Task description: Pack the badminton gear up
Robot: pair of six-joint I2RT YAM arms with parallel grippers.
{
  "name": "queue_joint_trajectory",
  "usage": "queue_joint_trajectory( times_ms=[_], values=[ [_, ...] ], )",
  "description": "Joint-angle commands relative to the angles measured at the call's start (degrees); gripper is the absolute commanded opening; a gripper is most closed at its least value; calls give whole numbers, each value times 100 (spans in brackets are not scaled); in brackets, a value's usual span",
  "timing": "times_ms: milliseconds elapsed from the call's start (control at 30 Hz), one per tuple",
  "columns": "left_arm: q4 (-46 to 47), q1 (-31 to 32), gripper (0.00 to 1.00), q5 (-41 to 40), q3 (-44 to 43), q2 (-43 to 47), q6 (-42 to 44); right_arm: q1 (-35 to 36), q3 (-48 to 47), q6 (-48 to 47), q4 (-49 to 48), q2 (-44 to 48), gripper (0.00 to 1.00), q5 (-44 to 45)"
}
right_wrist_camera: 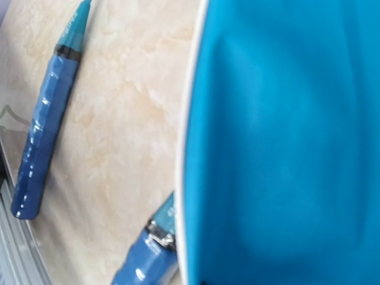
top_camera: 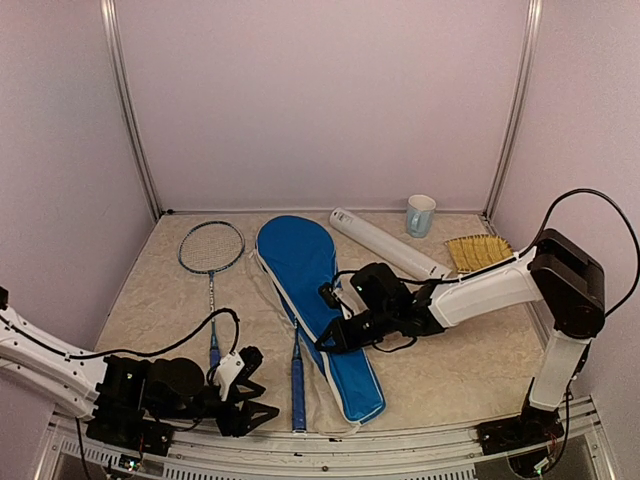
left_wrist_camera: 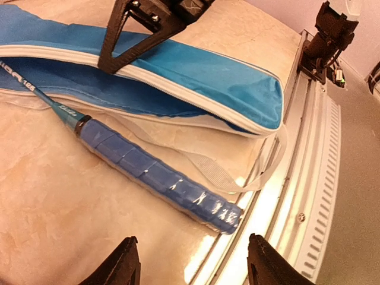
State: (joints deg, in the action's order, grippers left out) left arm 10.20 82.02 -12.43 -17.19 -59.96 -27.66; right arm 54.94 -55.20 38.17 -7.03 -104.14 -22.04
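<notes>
Top view: right gripper [top_camera: 328, 340] clenched on blue cover [top_camera: 300, 260], mid-table; left gripper [top_camera: 268, 395] released, empty, near front edge.
Left wrist: racket [left_wrist_camera: 160, 178] shaft inside cover, handle outside.
Right wrist: cover beside two blue handles [right_wrist_camera: 41, 148].

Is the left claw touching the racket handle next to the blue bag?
Apart. The top view shows bare table between the open left gripper and the racket handle by the blue cover.

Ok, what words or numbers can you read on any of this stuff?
"168": on the racket shaft; the letters before it are cut off.
Small white word on that shaft by the handle: too blurred to read.
On the cover, tube, mug: no text shows.
</notes>
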Motion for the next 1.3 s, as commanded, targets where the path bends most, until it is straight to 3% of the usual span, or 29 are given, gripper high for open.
queue_joint_trajectory(
  times_ms=[0, 400, 633, 1167, 1267],
  values=[
    [834, 135, 58, -464, 465, 166, 946, -111, 135, -41, -107, 29, 0, -162],
    [752, 1210, 47, -1091, -495, -2216, 1653, -281, 138, -55, -174, 11, 0, -513],
    [1253, 1196, 36, -1270, -635, -2510, 1921, -283, 275, 104, -434, -14, 0, -643],
    [1537, 1127, 36, -1637, -841, -3332, 2006, -267, 581, 413, -901, -36, 0, -706],
    [1928, 1132, 31, -1970, -765, -3422, 2022, -249, 644, 504, -1021, -45, 0, -705]
  ],
)
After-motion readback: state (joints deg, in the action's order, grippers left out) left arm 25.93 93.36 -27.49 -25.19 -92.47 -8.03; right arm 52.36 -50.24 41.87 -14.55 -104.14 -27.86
